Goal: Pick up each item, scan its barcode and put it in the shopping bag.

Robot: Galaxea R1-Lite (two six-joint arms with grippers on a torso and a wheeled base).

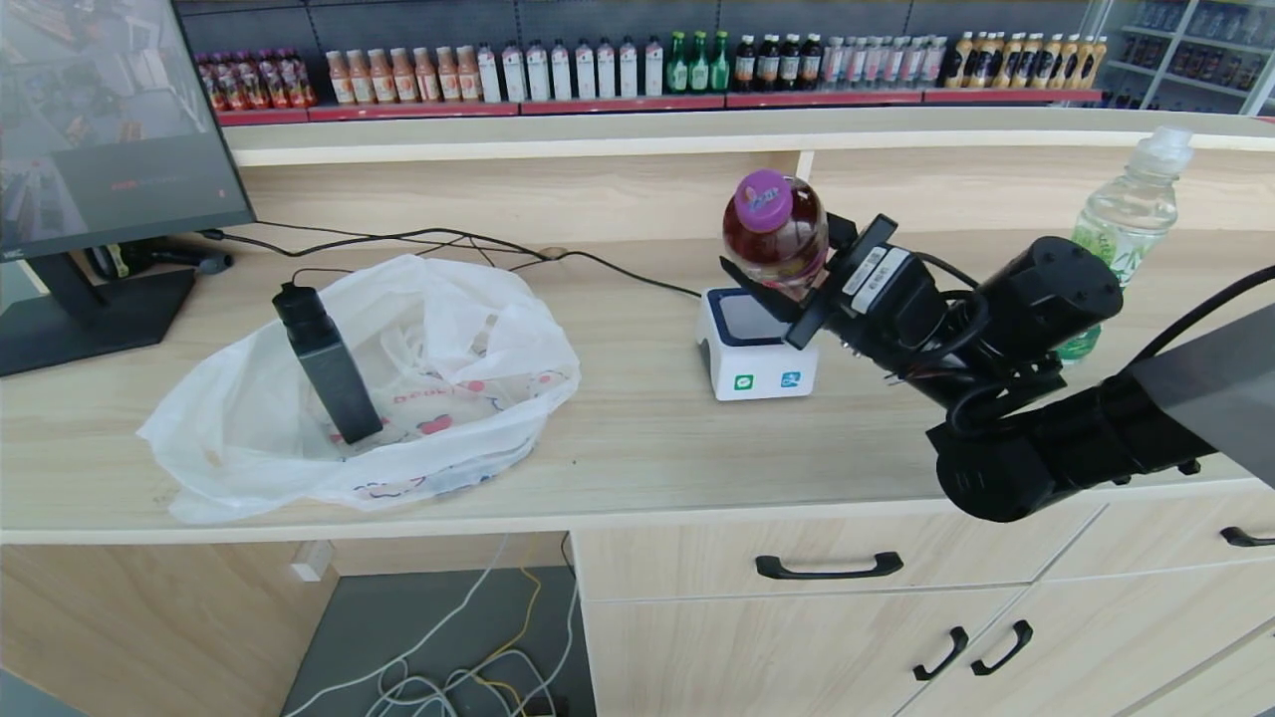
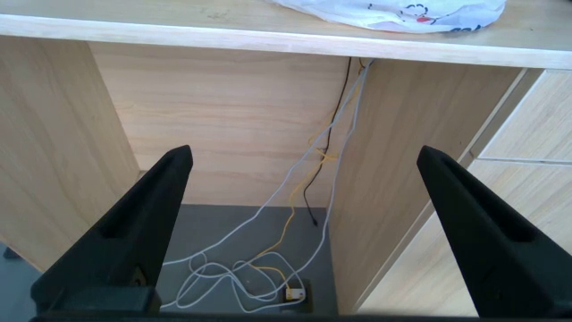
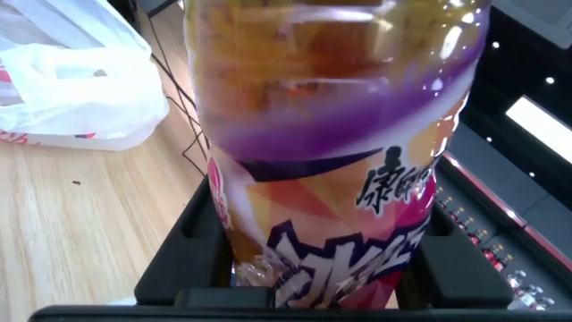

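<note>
Left gripper, fingers spread wide and empty, hung below the counter edge, near the white shopping bag. A black post-like device with a cable stood at the bag. At the bag's three o'clock sat the white barcode scanner. The right gripper was clamped on a purple-capped drink bottle, held just over the scanner's window at its twelve o'clock, probably to present the label's barcode. A clear green-labelled bottle stood at the scanner's two o'clock, not yet handled.
</note>
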